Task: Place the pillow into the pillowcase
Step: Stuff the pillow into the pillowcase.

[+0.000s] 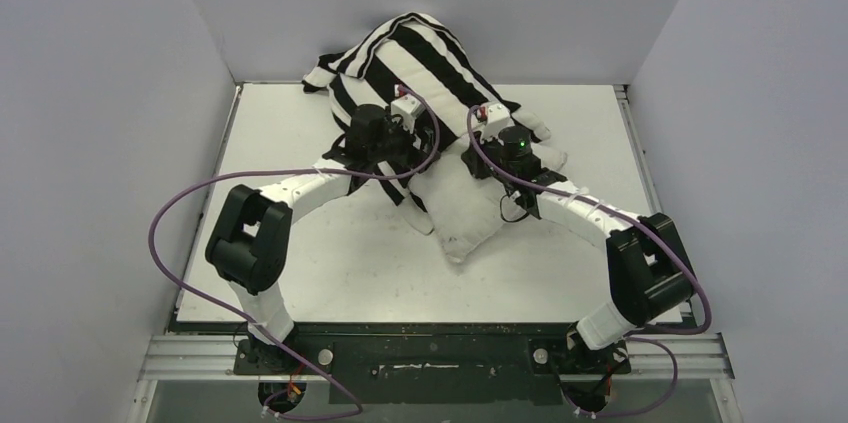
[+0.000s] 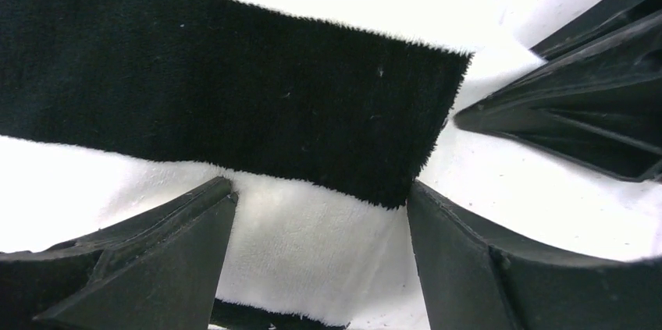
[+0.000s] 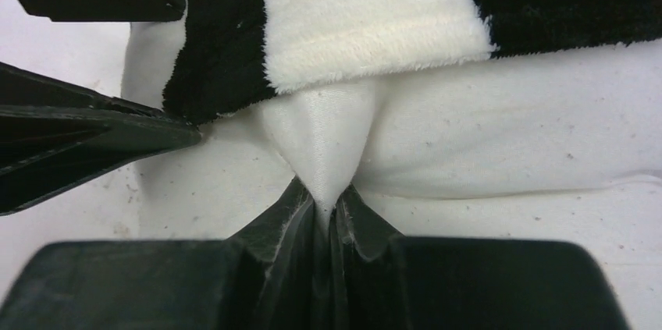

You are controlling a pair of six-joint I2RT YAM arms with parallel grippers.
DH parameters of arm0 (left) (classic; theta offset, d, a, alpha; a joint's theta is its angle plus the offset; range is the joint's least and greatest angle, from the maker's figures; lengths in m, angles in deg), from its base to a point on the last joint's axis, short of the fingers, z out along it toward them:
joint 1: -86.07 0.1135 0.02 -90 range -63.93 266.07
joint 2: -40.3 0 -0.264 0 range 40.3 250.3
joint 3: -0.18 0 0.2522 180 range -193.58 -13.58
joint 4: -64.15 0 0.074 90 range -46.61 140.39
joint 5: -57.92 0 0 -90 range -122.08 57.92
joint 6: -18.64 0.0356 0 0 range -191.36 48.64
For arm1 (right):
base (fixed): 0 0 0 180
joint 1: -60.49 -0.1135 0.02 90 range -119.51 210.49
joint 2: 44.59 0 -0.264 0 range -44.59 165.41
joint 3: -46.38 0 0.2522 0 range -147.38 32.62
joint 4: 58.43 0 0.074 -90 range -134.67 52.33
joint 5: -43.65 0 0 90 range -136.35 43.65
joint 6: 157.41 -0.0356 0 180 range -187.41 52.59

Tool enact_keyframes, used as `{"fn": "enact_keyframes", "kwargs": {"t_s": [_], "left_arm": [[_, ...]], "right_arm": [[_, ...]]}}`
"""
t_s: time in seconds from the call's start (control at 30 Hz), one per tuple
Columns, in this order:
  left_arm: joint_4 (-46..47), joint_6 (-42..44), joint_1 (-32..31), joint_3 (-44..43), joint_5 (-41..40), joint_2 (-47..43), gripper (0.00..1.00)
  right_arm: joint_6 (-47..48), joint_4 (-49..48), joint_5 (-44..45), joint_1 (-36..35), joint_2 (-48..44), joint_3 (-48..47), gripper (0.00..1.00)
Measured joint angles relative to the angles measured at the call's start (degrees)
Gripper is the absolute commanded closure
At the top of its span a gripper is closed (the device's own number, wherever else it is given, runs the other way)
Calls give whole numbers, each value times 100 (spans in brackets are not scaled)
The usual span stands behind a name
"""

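Observation:
The black-and-white striped pillowcase is bunched at the back of the table, pulled over the far part of the off-white pillow, whose near end sticks out toward me. My right gripper is shut on a pinch of the pillow just below the pillowcase hem. My left gripper is open, its fingers wide apart over the hem of the pillowcase, which lies flat between them. From above, both grippers sit close together at the case's mouth.
The white tabletop is boxed in by grey walls on the left, back and right. Purple cables loop off both arms. The other arm's fingers show in each wrist view.

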Motion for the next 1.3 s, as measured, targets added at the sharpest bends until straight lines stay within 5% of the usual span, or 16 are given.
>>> {"fn": "enact_keyframes", "kwargs": {"t_s": [0.1, 0.2, 0.23, 0.4, 0.53, 0.73, 0.87, 0.9, 1.1, 1.3], "left_arm": [[-138, 400, -133, -66, -267, 4, 29], [-219, 791, -356, -262, -640, 90, 88], [-223, 835, -420, -330, -748, 125, 100], [-413, 1257, -916, -435, -1493, -13, 100], [-767, 1239, -1650, -407, -2037, -697, 100], [46, 164, -1952, 1001, -2188, -1930, 100], [470, -485, -1893, 1545, -2138, -1821, 100], [553, -651, -1784, 1622, -2015, -1803, 100], [918, -1545, -398, 1738, -828, -1810, 100], [855, -1718, 282, 1681, -190, -1998, 100]], "right_arm": [[-201, -323, -354, 140, -87, 212, 100], [-531, -772, -728, 302, -118, 470, 100], [-632, -890, -807, 334, -118, 529, 100], [-1716, -2667, -953, 391, -116, 1364, 100], [-2601, -4367, -68, 181, 170, 1847, 100], [-3335, -5556, 1703, -614, 844, 1644, 100], [-3783, -5759, 2446, -981, 1270, 1495, 100], [-3886, -5805, 2500, -979, 1333, 1493, 97], [-3987, -5908, 1797, -662, 1082, 1716, 41], [-2643, -3829, 398, 46, -761, 1937, 10]]}}
